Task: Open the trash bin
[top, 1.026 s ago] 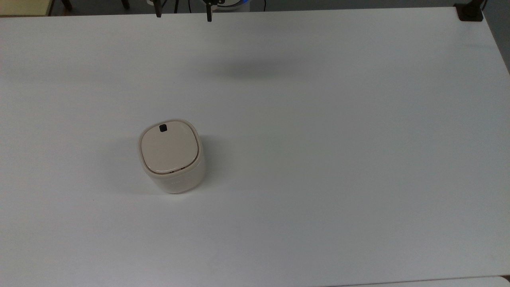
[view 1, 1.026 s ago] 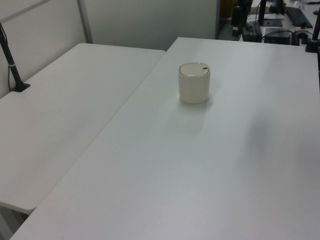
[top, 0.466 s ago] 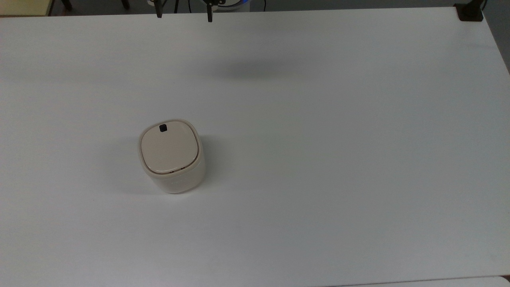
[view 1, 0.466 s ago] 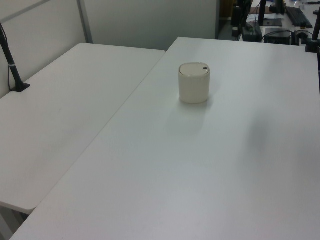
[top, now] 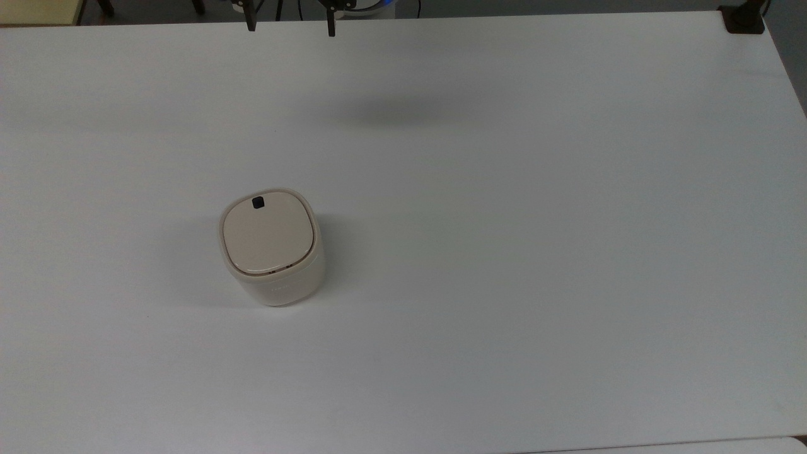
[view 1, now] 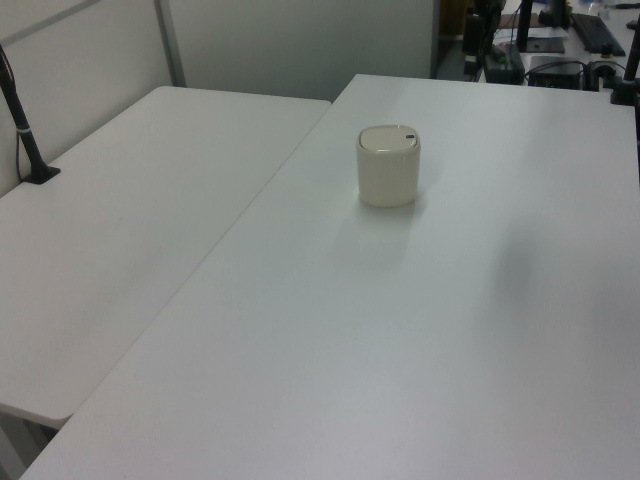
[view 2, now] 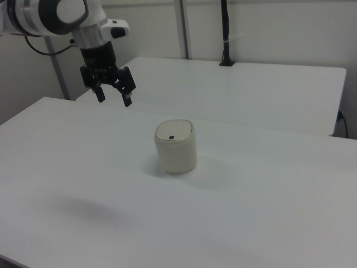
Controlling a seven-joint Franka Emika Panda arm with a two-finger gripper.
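Note:
The trash bin is a small cream-white rounded-square tub standing upright on the white table. Its beige lid lies flat and closed, with a small black square button near its far edge in the top view. The bin sits mid-table in the left view, and the right view has the bin at its centre. My gripper hangs high above the table, up and to the right view's left of the bin, open with nothing between its fingers. Its two fingertips poke in at the top view's upper edge.
A second white table adjoins on the left view's left. A black post stands clamped on the far table in the right view. A black clamp sits at the top view's upper right corner.

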